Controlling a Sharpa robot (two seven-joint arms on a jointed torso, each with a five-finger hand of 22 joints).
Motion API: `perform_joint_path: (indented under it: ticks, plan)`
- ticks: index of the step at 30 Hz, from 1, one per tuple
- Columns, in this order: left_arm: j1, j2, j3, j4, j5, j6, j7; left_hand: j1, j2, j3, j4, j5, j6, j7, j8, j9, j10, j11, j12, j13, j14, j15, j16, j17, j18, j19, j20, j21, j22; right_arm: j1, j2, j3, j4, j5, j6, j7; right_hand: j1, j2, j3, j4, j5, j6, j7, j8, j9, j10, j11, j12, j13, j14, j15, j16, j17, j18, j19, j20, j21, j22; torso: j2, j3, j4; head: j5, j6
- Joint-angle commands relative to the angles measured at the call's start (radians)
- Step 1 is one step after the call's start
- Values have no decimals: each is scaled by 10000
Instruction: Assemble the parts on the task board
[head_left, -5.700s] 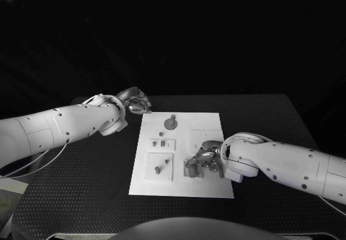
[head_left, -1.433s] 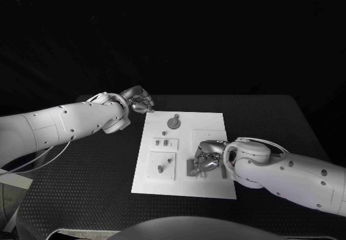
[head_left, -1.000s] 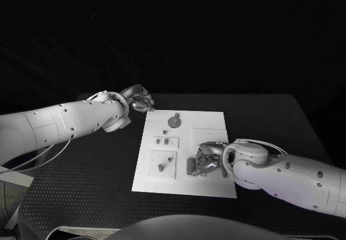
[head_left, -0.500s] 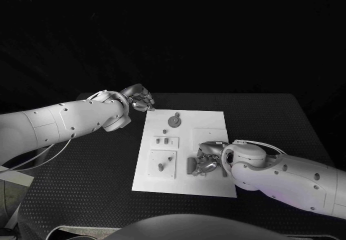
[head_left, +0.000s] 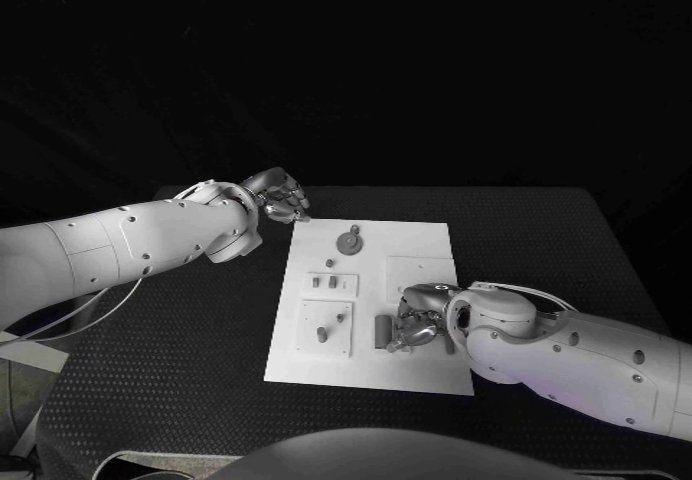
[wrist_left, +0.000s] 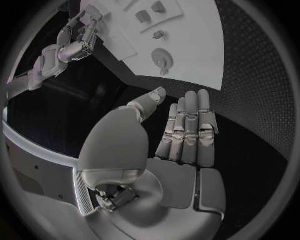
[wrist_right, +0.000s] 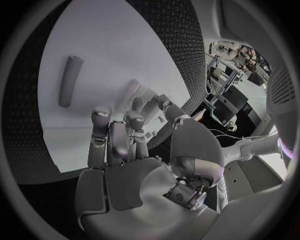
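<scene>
While hovering over the board (head_left: 369, 372) with fingers loosely curled and holding nothing, nearest the peg (wrist_right: 69, 80), lengthwise just beyond right hand (head_left: 414, 322) fingertips.

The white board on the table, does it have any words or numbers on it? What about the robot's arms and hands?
None: no word, number or sign can be read.
The task board is plain white, with only small grey parts on it.
The left hand and the right hand bear no lettering.
</scene>
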Motion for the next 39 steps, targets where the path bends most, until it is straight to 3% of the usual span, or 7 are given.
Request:
perform_joint_path:
  ticks: [1,15,19,23,28,34,39]
  plan:
    - [6,10,3,1,-12,80,42,-61,25,-2,83,65,-27,-16,53,-14,-42,19,13,10,94,-6,-37,16,55,34,-11,32,-8,-1,-205,3,200,-25,-371,-75,157,-297,31,-137,-33,44,5,-13,-2,65,-25,-7,17,-8,-87,41,33,389,36,-7,46,-17,1,4,-4,5,19]
    - [6,-12,2,7,-12,94,38,-65,22,-6,86,64,-28,-16,53,-16,-43,19,13,11,94,-6,-40,21,54,34,-10,31,-8,280,-1261,503,801,868,-1244,245,276,-1008,310,233,-33,-73,66,-114,10,25,32,-64,47,-28,-44,35,-77,388,74,-27,17,-72,-1,13,-30,-83,170]
    - [6,-34,1,20,12,136,47,-68,23,-7,90,64,-27,-16,53,-16,-41,19,14,12,94,-6,-41,22,53,34,-9,32,-8,426,-1449,504,341,1751,-1221,127,312,-927,380,402,-33,-336,156,-249,1,16,117,-60,68,-29,20,30,-101,388,68,-24,7,-86,-3,3,-21,-114,196]
    - [6,-49,1,33,12,111,56,-76,27,-9,98,64,-24,-16,56,-16,-34,18,18,14,94,-6,-44,25,52,33,-8,31,-8,444,-1656,502,-39,2226,-387,-258,74,-795,342,722,-33,-420,206,-287,29,-13,167,-68,85,-71,75,7,-195,371,44,4,-5,-95,-1,1,-22,-148,227]
    - [7,-96,0,51,13,108,45,-84,27,-12,106,63,-19,-18,59,-16,-26,16,22,17,94,-7,-47,28,51,32,-8,31,-8,447,-1862,499,-173,2787,870,-624,-1133,11,126,1818,-33,-756,315,-489,-18,-154,272,-166,70,-294,168,-136,-575,328,-154,70,-108,-118,4,13,-18,-215,256]
    - [7,-175,-3,46,14,115,32,-112,20,-20,133,62,-22,-17,59,-20,-9,12,30,24,93,-8,-54,34,49,31,-7,30,-8,447,-2098,497,207,2779,1453,-929,-961,144,89,1570,-34,-671,303,-465,5,-123,266,-113,111,-248,184,-90,-478,361,-217,47,-29,-40,7,36,-26,-205,257]
    - [7,-169,-3,39,95,130,116,-215,-11,-42,244,62,-14,-19,65,-26,13,6,35,35,89,-12,-74,50,43,21,-8,26,-13,443,-2090,479,434,2786,1518,-1171,-1242,-77,-126,1598,-34,-617,294,-467,-2,-109,259,-97,129,-199,183,-46,-363,348,-266,67,4,-4,8,19,-21,-227,263]
